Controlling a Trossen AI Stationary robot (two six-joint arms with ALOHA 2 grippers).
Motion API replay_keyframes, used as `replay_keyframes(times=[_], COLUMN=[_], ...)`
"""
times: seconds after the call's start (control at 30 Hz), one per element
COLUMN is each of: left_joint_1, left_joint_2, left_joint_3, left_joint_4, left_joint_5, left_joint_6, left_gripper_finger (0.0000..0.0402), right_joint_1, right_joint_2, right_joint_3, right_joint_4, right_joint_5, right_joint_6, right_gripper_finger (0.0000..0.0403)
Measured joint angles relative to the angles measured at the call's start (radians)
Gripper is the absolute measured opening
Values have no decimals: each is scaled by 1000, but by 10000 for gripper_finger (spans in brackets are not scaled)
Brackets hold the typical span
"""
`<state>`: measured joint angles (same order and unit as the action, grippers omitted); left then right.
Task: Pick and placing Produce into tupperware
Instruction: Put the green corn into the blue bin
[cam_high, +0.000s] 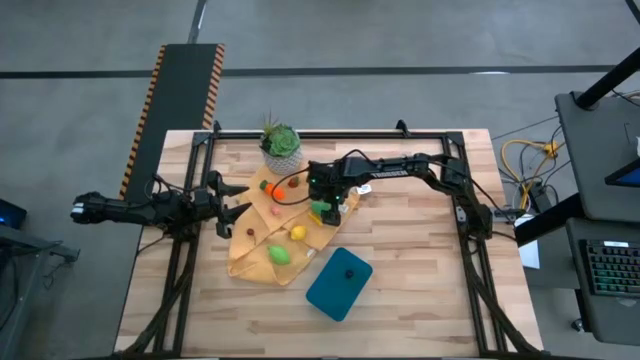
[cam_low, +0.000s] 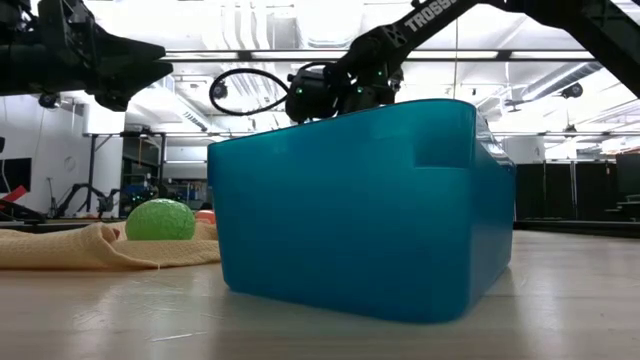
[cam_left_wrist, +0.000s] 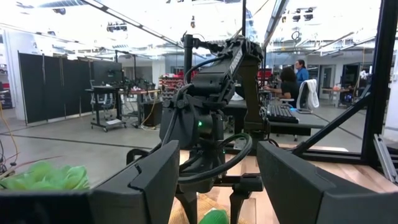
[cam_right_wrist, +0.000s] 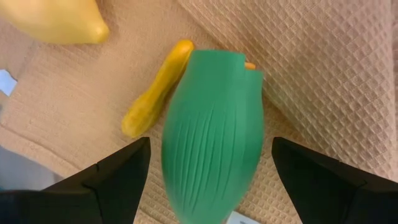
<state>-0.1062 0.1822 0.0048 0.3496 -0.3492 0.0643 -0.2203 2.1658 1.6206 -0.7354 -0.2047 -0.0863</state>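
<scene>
My right gripper (cam_high: 322, 207) points down over the mustard cloth (cam_high: 262, 240), open. Its fingers stand on either side of a green ribbed oval piece (cam_right_wrist: 212, 143); cloth shows in the gap on both sides. A slim yellow piece (cam_right_wrist: 155, 90) and a yellow lemon-like piece (cam_right_wrist: 59, 22) lie on the cloth beside it. Farther along the cloth lie a yellow piece (cam_high: 297, 233), a green one (cam_high: 280, 255) and orange and dark red ones (cam_high: 285, 185). The teal tupperware (cam_high: 339, 283) stands on the table with one dark piece (cam_high: 349, 270) inside. My left gripper (cam_high: 232, 198) waits open at the cloth's left edge.
A potted green plant (cam_high: 281, 145) stands at the cloth's far end, close behind my right arm. In the low view the tupperware (cam_low: 360, 210) fills the middle, with a green ball (cam_low: 160, 220) on the cloth (cam_low: 90, 250) to its left. Bare wood lies right of the container.
</scene>
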Motion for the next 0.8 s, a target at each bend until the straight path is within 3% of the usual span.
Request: replay_keyframes(times=[0.43,0.6,0.8], left_joint_1=[0,0,0], left_joint_2=[0,-1,-1], left_joint_3=[0,0,0], left_joint_4=[0,0,0], left_joint_5=[0,0,0], left_joint_6=[0,0,0], left_gripper_finger=[202,202,202], right_joint_1=[1,16,31], right_joint_2=[0,0,0], right_joint_3=[-19,-22,-22], right_joint_4=[10,8,8], right_joint_5=[6,91,102], right_joint_6=[8,7,7], right_gripper_finger=[327,327,327])
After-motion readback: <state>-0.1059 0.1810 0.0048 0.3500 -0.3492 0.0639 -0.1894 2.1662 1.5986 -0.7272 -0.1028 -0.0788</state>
